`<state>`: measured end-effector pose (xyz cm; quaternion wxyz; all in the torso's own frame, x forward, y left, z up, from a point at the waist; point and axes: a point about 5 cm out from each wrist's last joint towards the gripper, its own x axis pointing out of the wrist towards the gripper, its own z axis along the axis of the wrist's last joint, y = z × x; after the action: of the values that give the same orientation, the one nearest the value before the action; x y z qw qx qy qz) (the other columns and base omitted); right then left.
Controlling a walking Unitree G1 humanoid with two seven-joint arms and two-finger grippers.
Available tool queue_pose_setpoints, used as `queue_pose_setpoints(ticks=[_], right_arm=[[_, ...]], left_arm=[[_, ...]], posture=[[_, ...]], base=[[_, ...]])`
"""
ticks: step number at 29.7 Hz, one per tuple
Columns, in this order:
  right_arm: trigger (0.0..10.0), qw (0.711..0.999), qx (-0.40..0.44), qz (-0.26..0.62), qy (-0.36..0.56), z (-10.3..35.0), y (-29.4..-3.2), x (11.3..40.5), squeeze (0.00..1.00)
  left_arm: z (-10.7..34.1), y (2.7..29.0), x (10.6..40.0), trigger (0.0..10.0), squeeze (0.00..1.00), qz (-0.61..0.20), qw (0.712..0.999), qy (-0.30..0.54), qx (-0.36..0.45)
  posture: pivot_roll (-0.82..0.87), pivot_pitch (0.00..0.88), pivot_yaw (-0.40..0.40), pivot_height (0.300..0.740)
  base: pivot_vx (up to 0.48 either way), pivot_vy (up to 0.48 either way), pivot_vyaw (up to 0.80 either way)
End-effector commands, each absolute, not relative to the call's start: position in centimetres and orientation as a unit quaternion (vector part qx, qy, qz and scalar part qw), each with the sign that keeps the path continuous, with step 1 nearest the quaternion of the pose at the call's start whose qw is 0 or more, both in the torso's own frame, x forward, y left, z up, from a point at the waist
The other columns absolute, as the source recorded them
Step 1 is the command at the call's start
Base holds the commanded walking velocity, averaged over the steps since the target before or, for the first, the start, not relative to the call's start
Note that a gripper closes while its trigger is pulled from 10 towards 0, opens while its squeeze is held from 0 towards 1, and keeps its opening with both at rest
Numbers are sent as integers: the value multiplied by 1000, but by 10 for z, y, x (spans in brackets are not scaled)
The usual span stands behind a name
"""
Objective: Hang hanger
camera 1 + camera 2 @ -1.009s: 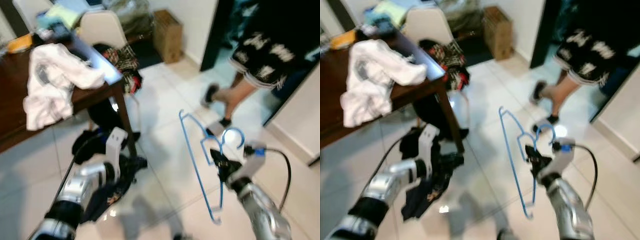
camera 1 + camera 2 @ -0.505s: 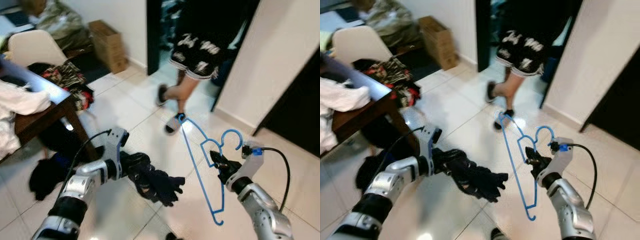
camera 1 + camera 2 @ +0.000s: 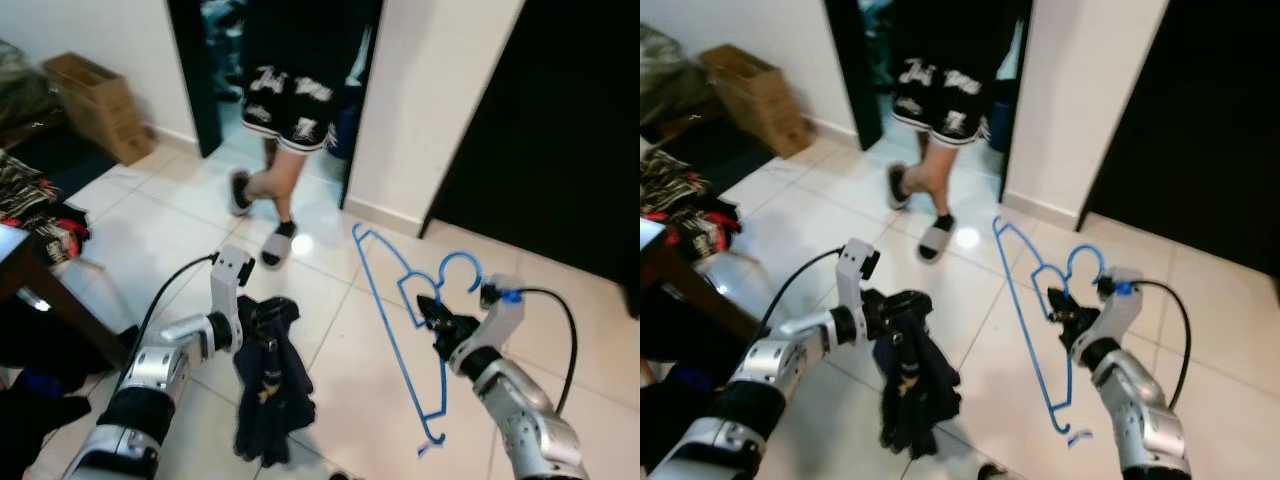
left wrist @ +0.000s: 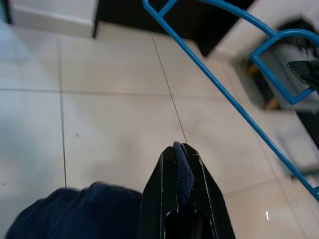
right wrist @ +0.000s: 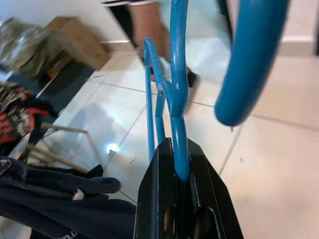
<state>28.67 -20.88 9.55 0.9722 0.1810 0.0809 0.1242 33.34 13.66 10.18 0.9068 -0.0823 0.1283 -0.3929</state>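
A blue wire hanger (image 3: 400, 300) stands upright in the air before me, its hook (image 3: 462, 272) at the top right. My right gripper (image 3: 436, 322) is shut on the hanger's neck; the right wrist view has the blue wire (image 5: 177, 124) pinched between the black fingers (image 5: 158, 194). My left gripper (image 3: 255, 318) is shut on a dark navy garment (image 3: 268, 385) that dangles toward the white tiles. In the left wrist view a navy fold (image 4: 182, 172) sits between the closed fingers (image 4: 158, 199), with the hanger (image 4: 239, 107) beyond.
A person (image 3: 285, 90) in dark patterned shorts and slippers stands in a doorway ahead. A white wall section (image 3: 430, 110) and a dark opening (image 3: 560, 140) lie to the right. A cardboard box (image 3: 95, 105) and clothes at a table corner (image 3: 25, 250) are at the left.
The camera has swung right, so the table and chairs slid off to the left. The navy garment, bunched before, now hangs straight from my left gripper. The person stayed in the doorway.
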Motion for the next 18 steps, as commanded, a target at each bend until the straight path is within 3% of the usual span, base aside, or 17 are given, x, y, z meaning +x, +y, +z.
queue_pose_setpoints(ticks=[1, 18], right_arm=[[10000, 973, 178, 117, 93, 91, -212, 283, 0], [10000, 973, 173, 119, 96, 90, -212, 283, 0]], left_arm=[[98, 135, 331, 10000, 0, -400, 903, 132, -83], [97, 135, 332, 10000, 0, -399, 904, 130, -86]], posture=[[-5, 180, 17, 740], [-7, 181, 13, 740]], base=[[0, 0, -800], [0, 0, -800]])
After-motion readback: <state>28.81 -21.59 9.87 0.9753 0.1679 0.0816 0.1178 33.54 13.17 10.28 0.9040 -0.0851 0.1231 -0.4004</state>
